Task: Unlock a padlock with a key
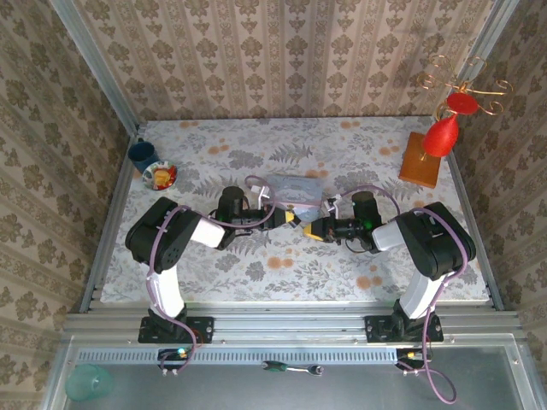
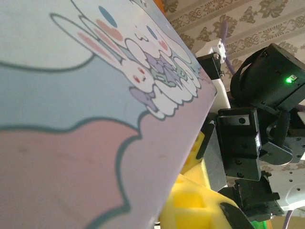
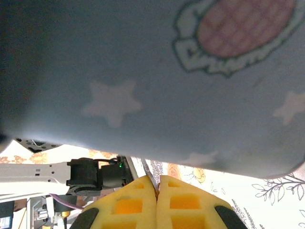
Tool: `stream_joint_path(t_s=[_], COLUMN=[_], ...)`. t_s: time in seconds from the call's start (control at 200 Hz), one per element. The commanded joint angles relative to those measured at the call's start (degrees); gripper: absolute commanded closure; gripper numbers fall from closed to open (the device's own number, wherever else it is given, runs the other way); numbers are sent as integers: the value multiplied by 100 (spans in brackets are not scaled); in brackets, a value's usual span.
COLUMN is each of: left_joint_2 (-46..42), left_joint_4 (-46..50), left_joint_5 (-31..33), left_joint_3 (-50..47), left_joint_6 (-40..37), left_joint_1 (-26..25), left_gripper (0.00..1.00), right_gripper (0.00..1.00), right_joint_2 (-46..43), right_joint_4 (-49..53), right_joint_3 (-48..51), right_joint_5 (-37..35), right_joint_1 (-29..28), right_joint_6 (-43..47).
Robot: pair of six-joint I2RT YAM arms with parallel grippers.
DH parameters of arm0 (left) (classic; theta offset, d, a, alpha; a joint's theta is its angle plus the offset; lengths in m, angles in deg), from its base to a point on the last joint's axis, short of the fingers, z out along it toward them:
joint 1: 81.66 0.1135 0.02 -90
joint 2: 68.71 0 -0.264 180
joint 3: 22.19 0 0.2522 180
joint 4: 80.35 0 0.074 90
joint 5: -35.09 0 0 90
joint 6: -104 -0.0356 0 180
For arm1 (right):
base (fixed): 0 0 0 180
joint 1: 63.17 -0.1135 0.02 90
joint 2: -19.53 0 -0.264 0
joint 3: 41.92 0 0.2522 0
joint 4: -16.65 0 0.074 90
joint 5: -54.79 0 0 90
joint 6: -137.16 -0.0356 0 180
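So the table point(image 1: 256, 265) has a flowery cloth on it, and both arms reach in from the near edge and meet around the middle. Left arm point(image 1: 171, 235) comes in from the left, right arm point(image 1: 423, 239) from the right.

Just far of where they meet is the pastel tin point(image 1: 295, 186). Both wrist cams are right up against it, one looking at a bunny cartoon and the other at pale stars on blue.

On the far right there's a wooden stand point(image 1: 421, 161) with red ornaments point(image 1: 441, 137) hanging off a curly wire. Far left corner has a blue cup point(image 1: 141, 154) with a small plate point(image 1: 160, 176) just beside it. A screwdriver point(image 1: 291, 367) is lying on the near rail.

The left gripper point(image 1: 291, 219) is closed up narrow, tip pointing right. The right gripper point(image 1: 318, 229) points left, almost nose to nose with it. Its yellow pads point(image 3: 178, 202) are closed on a thin metal piece in the wrist view. Can't tell if the left one is pinching anything.

As for the padlock, honestly can't tell where it sits. The spot where the fingers meet is too small and cluttered to make out.
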State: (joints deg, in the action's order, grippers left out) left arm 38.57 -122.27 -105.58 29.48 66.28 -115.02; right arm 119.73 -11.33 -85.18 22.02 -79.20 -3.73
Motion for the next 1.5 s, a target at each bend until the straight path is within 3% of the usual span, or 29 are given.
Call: stream_joint_path(t_s=[0.0, 0.285, 0.615, 1.495], left_joint_2=[44, 143, -111, -242], left_joint_4=[-347, -458, 57, -418], left_joint_5=[-1355, -1315, -1068, -717], left_joint_3=[-30, -71, -141, -363], left_joint_6=[223, 266, -12, 329], left_joint_1=[-478, -505, -340, 100], left_gripper=[98, 98, 99, 100], right_gripper=[100, 100, 100, 100], right_joint_2=[-137, 28, -27, 245], right_joint_4=[-577, -1295, -1091, -1626], right_joint_3=[-310, -247, -104, 348], right_joint_5=[-716, -732, -477, -432], right_joint_1=[-68, 12, -199, -173], right_joint_6=[84, -337, 87, -48])
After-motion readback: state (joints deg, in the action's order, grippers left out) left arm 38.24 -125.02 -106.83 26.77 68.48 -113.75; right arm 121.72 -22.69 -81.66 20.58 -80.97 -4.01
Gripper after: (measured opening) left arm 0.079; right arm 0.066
